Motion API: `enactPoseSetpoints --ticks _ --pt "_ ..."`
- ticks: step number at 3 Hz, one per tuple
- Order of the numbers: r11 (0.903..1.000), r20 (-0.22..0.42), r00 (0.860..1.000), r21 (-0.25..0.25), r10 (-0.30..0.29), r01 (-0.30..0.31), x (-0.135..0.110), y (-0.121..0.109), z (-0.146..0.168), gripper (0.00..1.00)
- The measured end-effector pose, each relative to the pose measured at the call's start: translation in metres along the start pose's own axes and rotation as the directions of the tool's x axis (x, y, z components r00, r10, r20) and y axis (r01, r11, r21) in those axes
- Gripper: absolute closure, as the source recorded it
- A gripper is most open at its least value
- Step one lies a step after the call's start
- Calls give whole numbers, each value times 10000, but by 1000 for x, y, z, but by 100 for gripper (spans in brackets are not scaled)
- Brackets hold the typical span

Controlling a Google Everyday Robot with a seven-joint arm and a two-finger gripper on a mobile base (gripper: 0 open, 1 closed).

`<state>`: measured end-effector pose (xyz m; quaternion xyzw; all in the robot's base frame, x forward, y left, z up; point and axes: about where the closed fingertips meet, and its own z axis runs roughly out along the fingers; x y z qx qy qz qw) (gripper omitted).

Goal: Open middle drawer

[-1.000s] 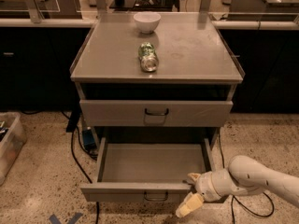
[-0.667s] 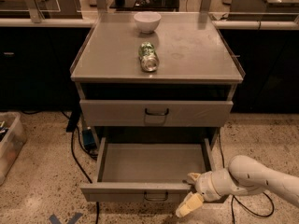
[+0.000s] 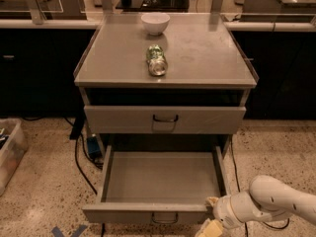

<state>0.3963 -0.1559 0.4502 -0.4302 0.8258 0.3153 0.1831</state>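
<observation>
The middle drawer point(image 3: 148, 212) is pulled far out of the grey cabinet, and its wide shallow tray point(image 3: 163, 174) is bare. Its small dark loop handle point(image 3: 165, 218) shows at the centre of the front, near the bottom edge of the view. The top drawer point(image 3: 123, 120) above it is pushed in. The lowest drawer is out of view. My gripper point(image 3: 211, 215), on a white arm point(image 3: 276, 201) coming in from the lower right, sits at the right end of the open drawer's front. Its cream fingertips point(image 3: 213, 201) stand apart and hold nothing.
A white bowl point(image 3: 155, 22) and a green can point(image 3: 157, 60) lying on its side rest on the cabinet top point(image 3: 207, 53). A plastic bin point(image 3: 10, 149) stands on the floor at left. Cables point(image 3: 79, 157) run beside the cabinet's left side. Dark counters stand behind.
</observation>
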Motion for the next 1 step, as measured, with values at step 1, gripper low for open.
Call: enactPoseSetpoints --ticks 1 --pt "10000 0 10000 0 0 0 0 0 0 0"
